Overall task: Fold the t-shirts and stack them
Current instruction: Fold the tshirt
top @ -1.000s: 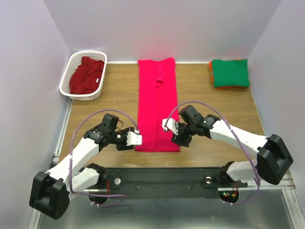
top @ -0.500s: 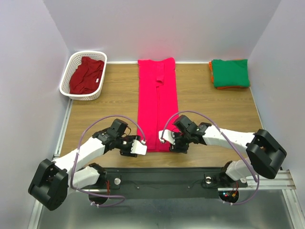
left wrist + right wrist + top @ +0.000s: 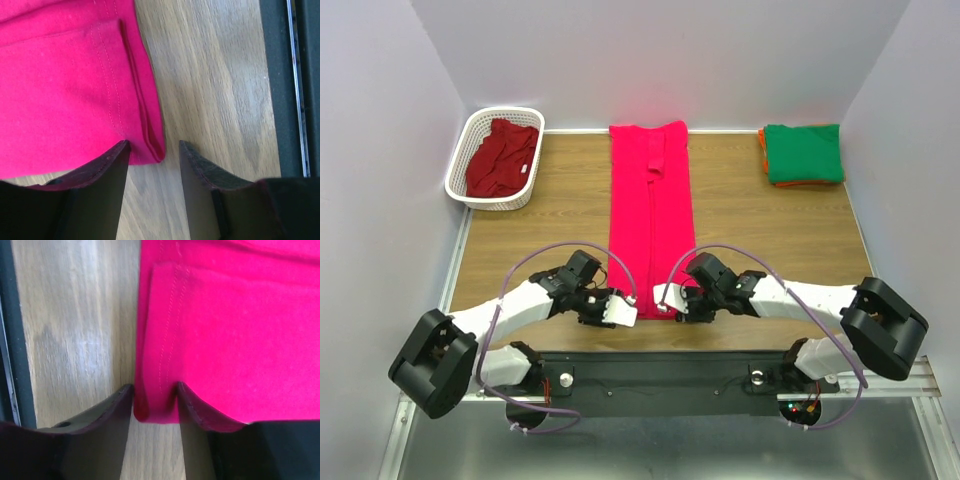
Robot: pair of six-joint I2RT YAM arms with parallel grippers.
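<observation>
A bright pink-red t-shirt point(image 3: 650, 215) lies folded into a long strip down the middle of the table. My left gripper point(image 3: 628, 312) is at the strip's near left corner and my right gripper point(image 3: 663, 298) at its near right corner. In the left wrist view the left gripper point(image 3: 155, 145) is open, with the hemmed corner point(image 3: 156, 148) just reaching between its tips. The right gripper point(image 3: 155, 386) is open and straddles the other corner point(image 3: 156, 407), cloth filling the gap. A crimson t-shirt point(image 3: 502, 157) lies in the basket. A folded green t-shirt point(image 3: 804, 150) rests on an orange one point(image 3: 763, 152) at the far right.
The white lattice basket point(image 3: 460, 170) stands at the far left corner. The black front rail point(image 3: 650, 370) runs just on the near side of both grippers, seen as a dark strip point(image 3: 285, 85) in the left wrist view. Bare wood point(image 3: 760, 240) lies either side of the pink strip.
Both grippers have moved toward the near edge, from the strip's sides to its near corners. The right jaws have narrowed around the cloth corner.
</observation>
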